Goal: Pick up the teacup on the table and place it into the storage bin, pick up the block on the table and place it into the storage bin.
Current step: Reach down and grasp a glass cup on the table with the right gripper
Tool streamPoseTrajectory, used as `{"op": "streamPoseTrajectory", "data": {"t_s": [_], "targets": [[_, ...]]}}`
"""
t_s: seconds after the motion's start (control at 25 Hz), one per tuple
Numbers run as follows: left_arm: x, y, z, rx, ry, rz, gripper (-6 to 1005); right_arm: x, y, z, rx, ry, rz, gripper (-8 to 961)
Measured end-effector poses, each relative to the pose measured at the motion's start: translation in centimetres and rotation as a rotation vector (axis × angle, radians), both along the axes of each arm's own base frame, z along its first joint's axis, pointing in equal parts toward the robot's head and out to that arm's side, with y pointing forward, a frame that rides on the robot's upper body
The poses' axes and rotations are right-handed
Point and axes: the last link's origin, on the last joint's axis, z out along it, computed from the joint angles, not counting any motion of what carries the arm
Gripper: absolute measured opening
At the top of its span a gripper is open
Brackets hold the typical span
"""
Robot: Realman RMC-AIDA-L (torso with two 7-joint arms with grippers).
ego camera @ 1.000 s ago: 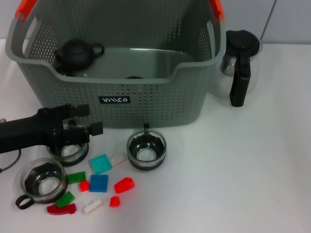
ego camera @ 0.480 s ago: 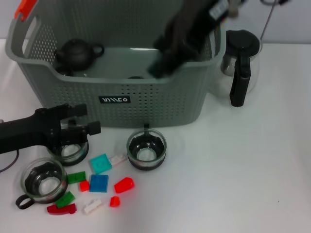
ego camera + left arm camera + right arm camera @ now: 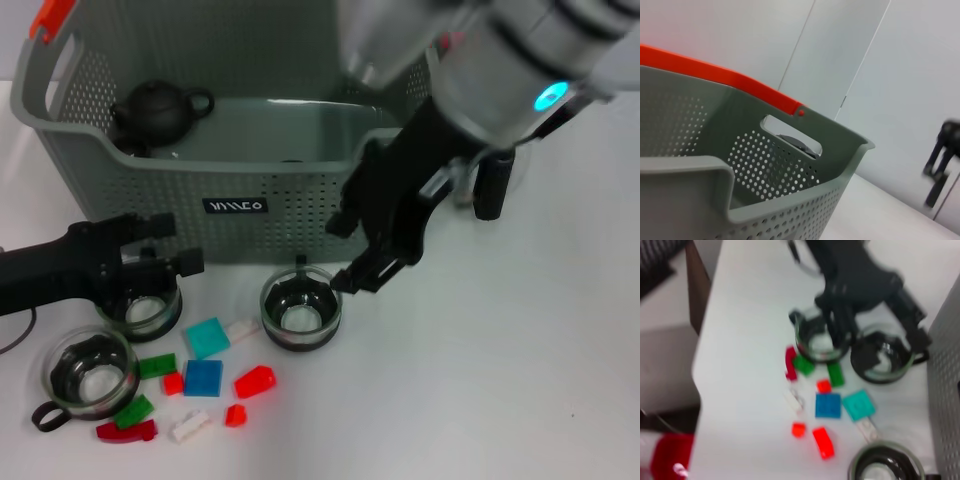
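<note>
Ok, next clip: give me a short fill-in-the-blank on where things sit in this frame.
1. The black teapot sits inside the grey perforated storage bin, in its ____ corner.
2. The right gripper hangs just above a glass ____ before the bin.
3. The left gripper is at the glass teacup nearest the ____.

Missing: left; teacup; bin

A black teapot (image 3: 158, 108) sits across the bin from a mostly hidden glass carafe (image 3: 492, 180).

Teapot (image 3: 155, 108) inside storage bin (image 3: 300, 215), teacups (image 3: 301, 310) and blocks (image 3: 207, 337) before it
</note>
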Motion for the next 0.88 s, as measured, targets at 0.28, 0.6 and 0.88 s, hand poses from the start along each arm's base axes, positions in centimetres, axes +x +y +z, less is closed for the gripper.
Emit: {"op": "streamPoseTrajectory", "data": {"t_s": [0.28,0.6,0.88], "targets": [[-0.4,-0.2,0.0,0.005,0.006,0.015,856,2.0,0.5,-4.2,0.038,-0.099,0.059,610],[-0.5,-0.3,0.0,0.006,0.007,0.02,856,2.9,0.1,-7.7,0.026,-0.097,0.112,609],[-0.5,-0.2,0.1,0.013,0.003,0.024,855,3.6,-0.7,-9.4,0.007,-0.116,0.208,610]]}}
